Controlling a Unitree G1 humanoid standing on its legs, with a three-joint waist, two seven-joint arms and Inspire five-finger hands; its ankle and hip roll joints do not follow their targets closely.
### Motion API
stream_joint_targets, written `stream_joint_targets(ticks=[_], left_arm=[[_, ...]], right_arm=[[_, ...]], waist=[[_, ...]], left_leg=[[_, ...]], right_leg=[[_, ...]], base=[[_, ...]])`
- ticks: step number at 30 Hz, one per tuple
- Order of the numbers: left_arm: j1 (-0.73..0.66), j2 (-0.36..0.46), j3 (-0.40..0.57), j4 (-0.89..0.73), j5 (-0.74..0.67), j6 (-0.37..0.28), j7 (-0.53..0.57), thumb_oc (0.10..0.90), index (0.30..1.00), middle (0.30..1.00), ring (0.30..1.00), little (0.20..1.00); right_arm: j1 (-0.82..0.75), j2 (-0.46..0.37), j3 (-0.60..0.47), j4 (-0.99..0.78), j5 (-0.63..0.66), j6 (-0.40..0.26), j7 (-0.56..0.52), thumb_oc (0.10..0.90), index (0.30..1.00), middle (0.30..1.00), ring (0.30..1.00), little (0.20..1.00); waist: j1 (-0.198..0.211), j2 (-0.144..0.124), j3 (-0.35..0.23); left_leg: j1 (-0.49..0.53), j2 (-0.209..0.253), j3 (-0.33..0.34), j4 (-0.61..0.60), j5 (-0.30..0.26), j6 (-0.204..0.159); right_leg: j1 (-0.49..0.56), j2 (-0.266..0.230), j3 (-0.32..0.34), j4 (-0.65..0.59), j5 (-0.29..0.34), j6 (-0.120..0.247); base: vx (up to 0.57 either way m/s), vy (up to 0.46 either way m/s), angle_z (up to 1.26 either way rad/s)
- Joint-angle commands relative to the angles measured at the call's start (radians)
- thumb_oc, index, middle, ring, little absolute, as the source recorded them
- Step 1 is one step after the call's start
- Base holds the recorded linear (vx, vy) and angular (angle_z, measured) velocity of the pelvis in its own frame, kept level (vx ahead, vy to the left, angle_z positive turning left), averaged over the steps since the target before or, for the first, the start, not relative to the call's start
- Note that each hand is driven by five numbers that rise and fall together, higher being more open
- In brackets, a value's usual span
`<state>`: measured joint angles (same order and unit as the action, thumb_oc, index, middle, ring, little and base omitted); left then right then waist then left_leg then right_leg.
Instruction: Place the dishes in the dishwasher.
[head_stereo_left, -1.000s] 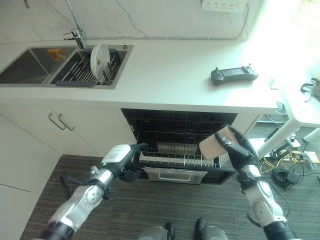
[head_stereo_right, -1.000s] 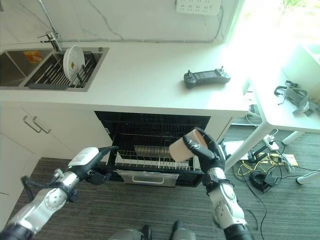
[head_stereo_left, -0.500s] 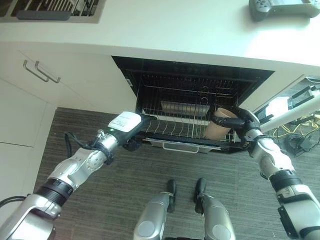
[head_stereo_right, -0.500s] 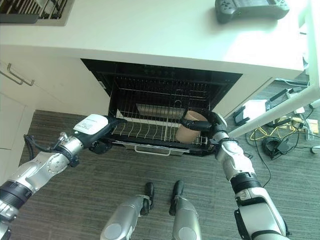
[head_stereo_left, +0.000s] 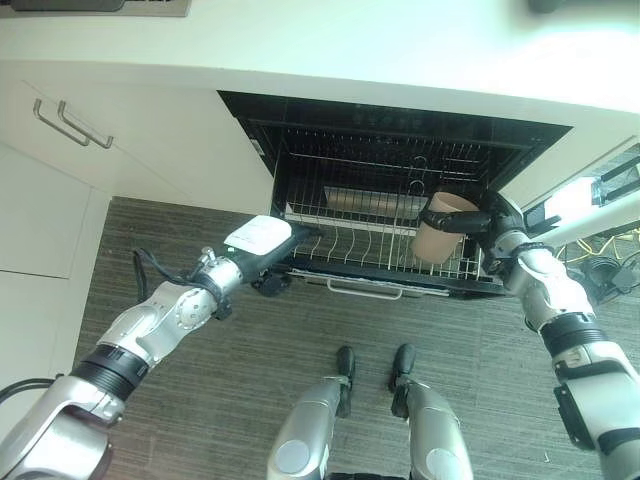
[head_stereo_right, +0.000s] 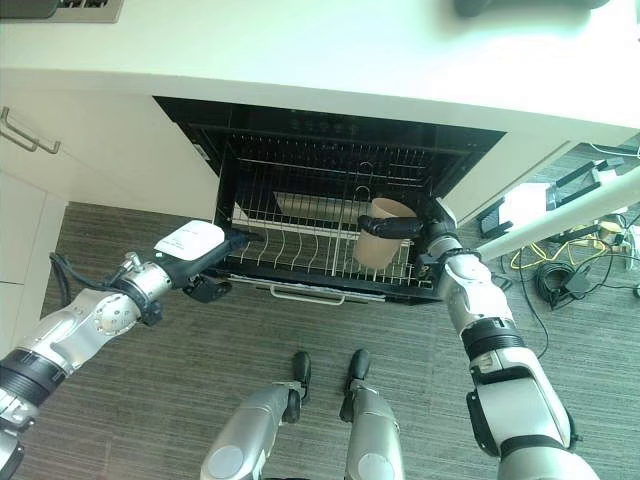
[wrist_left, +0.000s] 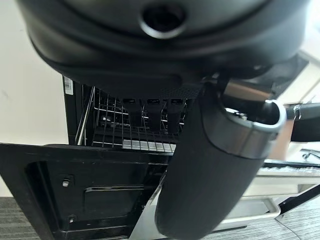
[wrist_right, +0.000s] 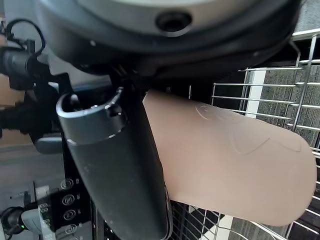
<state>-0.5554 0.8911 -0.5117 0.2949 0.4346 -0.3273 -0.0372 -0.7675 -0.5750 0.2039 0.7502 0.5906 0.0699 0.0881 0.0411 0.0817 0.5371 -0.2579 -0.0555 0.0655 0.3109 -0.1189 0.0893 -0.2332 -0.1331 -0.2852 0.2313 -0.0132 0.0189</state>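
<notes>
Right hand (head_stereo_left: 497, 222) has its fingers and thumb curled round a beige plastic cup (head_stereo_left: 438, 228), held upright with the mouth up, over the right end of the pulled-out wire dishwasher rack (head_stereo_left: 365, 252). In the right wrist view the thumb (wrist_right: 120, 165) presses against the cup's side (wrist_right: 235, 160), rack wires just past it; can't tell if the cup base touches the rack. Left hand (head_stereo_left: 270, 243) sits at the rack's front left corner, white-covered back facing up, fingers pointing toward the rack; left wrist view shows the thumb (wrist_left: 210, 170) before the black open dishwasher (head_stereo_right: 330, 150), and the hand is open and empty. White countertop (head_stereo_left: 330, 40) above; white cabinet doors with metal handles (head_stereo_left: 60, 120) to the left; grey striped floor (head_stereo_left: 200, 400) below
</notes>
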Motion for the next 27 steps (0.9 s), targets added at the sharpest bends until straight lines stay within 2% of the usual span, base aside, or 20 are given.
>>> stream_joint_targets(ticks=[1, 5, 13, 17, 18, 20, 22, 23, 24, 27], left_arm=[[-0.077, 0.034, 0.067, -0.135, -0.048, -0.035, 0.023, 0.8, 0.9, 0.9, 0.9, 0.9], [-0.091, 0.023, 0.072, -0.133, -0.04, -0.027, 0.018, 0.8, 0.9, 0.9, 0.9, 0.9], [-0.091, -0.011, 0.075, -0.117, -0.01, -0.034, 0.038, 0.8, 0.9, 0.9, 0.9, 0.9], [-0.075, -0.034, 0.08, -0.123, 0.02, -0.028, 0.053, 0.8, 0.9, 0.9, 0.9, 0.9], [-0.068, -0.038, 0.085, -0.127, 0.03, -0.028, 0.058, 0.8, 0.9, 0.9, 0.9, 0.9], [-0.063, -0.039, 0.088, -0.125, 0.037, -0.03, 0.065, 0.8, 0.9, 0.9, 0.9, 0.9], [-0.058, -0.042, 0.091, -0.133, 0.043, -0.022, 0.066, 0.8, 0.9, 0.9, 0.9, 0.9], [-0.059, -0.041, 0.091, -0.135, 0.041, -0.018, 0.065, 0.8, 0.9, 0.9, 0.9, 0.9], [-0.047, -0.048, 0.095, -0.144, 0.047, -0.009, 0.068, 0.8, 0.9, 0.9, 0.9, 0.9], [-0.027, -0.052, 0.103, -0.16, 0.045, 0.012, 0.075, 0.8, 0.9, 0.9, 0.9, 0.9]], right_arm=[[-0.079, -0.068, 0.011, -0.025, -0.015, -0.068, 0.004, 0.4, 0.3, 0.3, 0.3, 0.3], [-0.087, -0.035, 0.028, -0.047, -0.065, -0.104, 0.008, 0.4, 0.3, 0.3, 0.3, 0.3], [-0.089, 0.015, 0.08, -0.066, -0.164, -0.087, -0.035, 0.4, 0.3, 0.3, 0.3, 0.3], [-0.057, 0.019, 0.087, -0.034, -0.262, -0.088, -0.067, 0.4, 0.3, 0.3, 0.3, 0.3], [-0.038, 0.009, 0.091, -0.02, -0.338, -0.103, -0.071, 0.8, 0.9, 0.9, 0.9, 0.9], [-0.018, -0.001, 0.103, -0.013, -0.405, -0.146, -0.095, 0.8, 0.9, 0.9, 0.9, 0.9], [-0.014, -0.018, 0.104, -0.034, -0.466, -0.212, -0.178, 0.8, 0.9, 0.9, 0.9, 0.9], [-0.013, -0.022, 0.103, -0.042, -0.472, -0.221, -0.208, 0.8, 0.9, 0.9, 0.9, 0.9], [0.0, -0.028, 0.091, -0.073, -0.431, -0.254, -0.297, 0.8, 0.9, 0.9, 0.9, 0.9], [0.03, -0.036, 0.049, -0.14, -0.487, -0.325, -0.361, 0.8, 0.9, 0.9, 0.9, 0.9]], waist=[[0.015, 0.042, -0.017], [0.017, 0.048, -0.017], [0.02, 0.054, -0.017], [0.018, 0.057, -0.017], [0.017, 0.059, -0.017], [0.015, 0.058, -0.017], [0.012, 0.06, -0.017], [0.011, 0.061, -0.017], [0.008, 0.063, -0.017], [-0.003, 0.071, -0.017]], left_leg=[[-0.061, 0.103, 0.009, -0.011, -0.006, -0.096], [-0.082, 0.098, 0.006, -0.011, -0.002, -0.094], [-0.102, 0.095, 0.008, -0.011, 0.002, -0.094], [-0.11, 0.099, 0.019, -0.011, 0.001, -0.094], [-0.112, 0.1, 0.02, -0.011, 0.0, -0.094], [-0.114, 0.099, 0.019, -0.011, 0.001, -0.093], [-0.12, 0.098, 0.018, -0.011, 0.001, -0.092], [-0.121, 0.098, 0.018, -0.011, 0.001, -0.092], [-0.121, 0.097, 0.017, -0.011, 0.0, -0.09], [-0.12, 0.095, 0.017, -0.011, -0.007, -0.088]], right_leg=[[-0.032, -0.027, 0.056, 0.069, -0.102, 0.065], [-0.054, -0.027, 0.058, 0.069, -0.097, 0.065], [-0.075, -0.027, 0.058, 0.069, -0.092, 0.062], [-0.083, -0.029, 0.052, 0.069, -0.092, 0.06], [-0.087, -0.03, 0.051, 0.069, -0.092, 0.061], [-0.09, -0.029, 0.051, 0.069, -0.09, 0.062], [-0.097, -0.028, 0.054, 0.069, -0.087, 0.063], [-0.099, -0.028, 0.055, 0.069, -0.087, 0.064], [-0.099, -0.026, 0.06, 0.069, -0.087, 0.064], [-0.103, -0.025, 0.067, 0.069, -0.091, 0.067]], base=[[0.0, 0.0, 0.0], [0.0, 0.0, 0.0], [0.0, 0.0, 0.0], [-0.01, 0.015, 0.03], [-0.01, 0.023, 0.04], [0.0, 0.008, 0.04], [0.0, 0.0, 0.0], [0.0, 0.03, 0.04], [0.01, 0.036, 0.04], [0.01, 0.055, 0.01]])
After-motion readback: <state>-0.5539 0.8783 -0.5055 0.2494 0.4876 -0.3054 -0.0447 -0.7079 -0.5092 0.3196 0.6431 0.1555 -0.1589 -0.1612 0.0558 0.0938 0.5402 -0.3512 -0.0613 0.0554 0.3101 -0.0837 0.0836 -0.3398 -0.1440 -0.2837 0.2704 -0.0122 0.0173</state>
